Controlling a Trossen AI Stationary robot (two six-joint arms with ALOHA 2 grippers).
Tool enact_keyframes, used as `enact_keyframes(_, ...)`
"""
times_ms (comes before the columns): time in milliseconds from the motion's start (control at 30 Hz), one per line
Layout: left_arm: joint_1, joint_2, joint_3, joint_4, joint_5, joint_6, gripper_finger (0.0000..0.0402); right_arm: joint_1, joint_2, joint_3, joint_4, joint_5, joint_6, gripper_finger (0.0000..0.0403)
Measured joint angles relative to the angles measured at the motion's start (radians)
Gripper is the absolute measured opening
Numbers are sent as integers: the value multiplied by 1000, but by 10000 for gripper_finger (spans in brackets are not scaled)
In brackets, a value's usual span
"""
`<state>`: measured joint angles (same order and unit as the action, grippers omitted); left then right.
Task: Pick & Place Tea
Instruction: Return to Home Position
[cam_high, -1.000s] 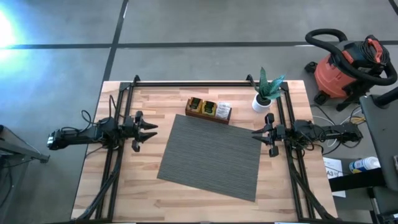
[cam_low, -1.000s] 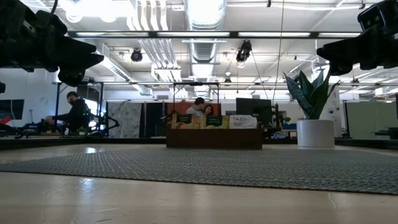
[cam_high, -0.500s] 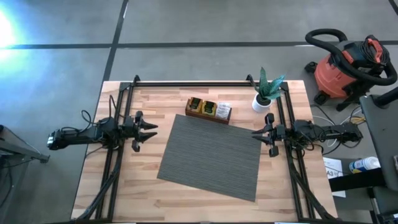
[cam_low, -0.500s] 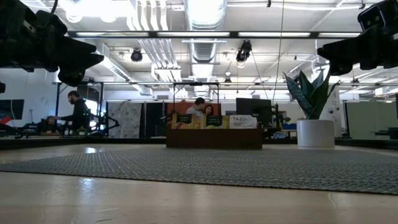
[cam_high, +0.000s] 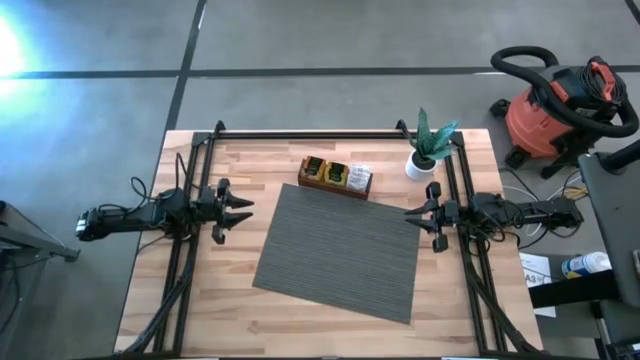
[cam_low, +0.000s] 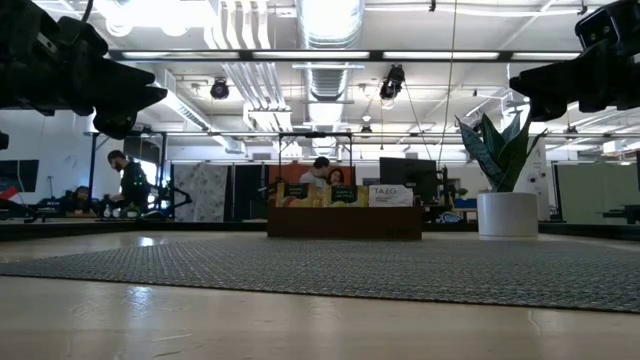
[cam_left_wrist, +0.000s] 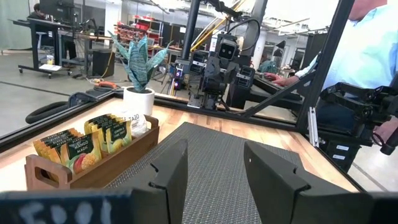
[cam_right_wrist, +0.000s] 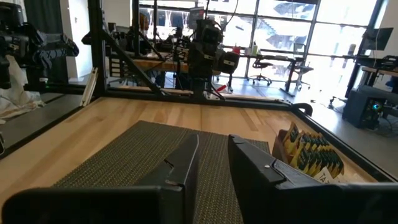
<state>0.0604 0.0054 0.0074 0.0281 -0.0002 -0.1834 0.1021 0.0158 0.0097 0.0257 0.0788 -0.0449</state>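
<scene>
This is a robotics lab in an open, industrial-style workspace. From above, a wooden surface (cam_high: 200, 290) framed by black metal rails (cam_high: 320, 131) stands on a polished concrete floor (cam_high: 300, 40), with a red shop vacuum (cam_high: 560, 115) at the upper right. The level view shows exposed ceiling ducts (cam_low: 330, 30) along the top and a person (cam_low: 128, 182) at workstations on the left. Tall windows (cam_right_wrist: 292, 15) fill the top of the right wrist view.

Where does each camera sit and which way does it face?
High: above table, looking straight down; left gripper, right gripper show.
Low: table height, looking across mat to tray; left arm, right arm at top corners.
Left wrist: on left arm, facing right arm; own fingers show.
Right wrist: on right arm, facing left arm; own fingers show.
All share the tray.
</scene>
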Motion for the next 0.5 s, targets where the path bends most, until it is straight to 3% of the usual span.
enact_keyframes(500,0,0,0,0,0,0,151,0,0,0,0,0,0,68)
